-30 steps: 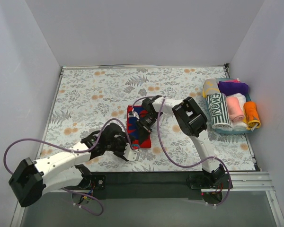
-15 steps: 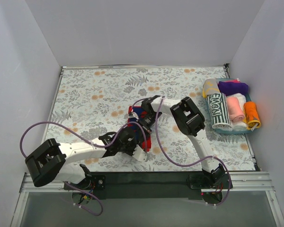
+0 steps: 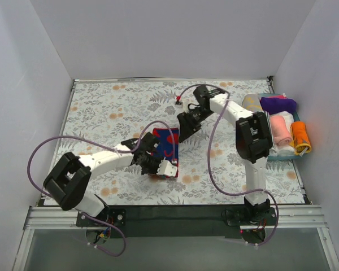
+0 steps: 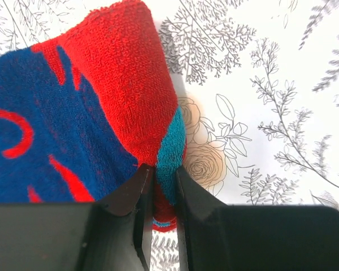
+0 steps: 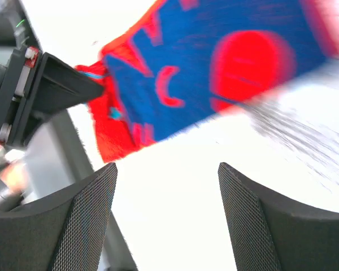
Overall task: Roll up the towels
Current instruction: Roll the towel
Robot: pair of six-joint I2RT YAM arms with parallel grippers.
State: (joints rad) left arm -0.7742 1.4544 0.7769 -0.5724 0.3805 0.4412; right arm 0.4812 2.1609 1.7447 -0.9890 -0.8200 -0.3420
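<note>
1. Red terry cloth with dark blue patches and a teal hem: the red and blue towel [image 3: 166, 145] lay unrolled on the table [image 3: 101, 113], a surface printed with flowers and ferns.
2. Left hand [image 4: 158, 186]: it sat at the towel's near corner, closed on the hem. Its black fingers [image 4: 127, 197] pinched the teal and red edge between them, and the cloth rose in a ridge from the pinch.
3. Right hand [image 5: 166, 168]: it hung just beyond the towel's far right corner, apart from the cloth. Its two mesh-faced fingers [image 5: 82, 226] stood spread with nothing between them. The wrist picture was blurred, yet the towel and the left hand at its corner could be made out.
4. Teal tray [image 3: 274, 158]: it stood well to the right of the towel, at the table's right edge.
5. Contents of the tray: several rolled cloths packed side by side. Among them were a pink roll [image 3: 281, 130], an orange roll [image 3: 301, 137], a purple roll [image 3: 278, 104] and a green roll with white script [image 3: 260, 131].
6. Purple cables [image 3: 39, 158]: these looped from both arms, one to the left of the towel and one to its right.
</note>
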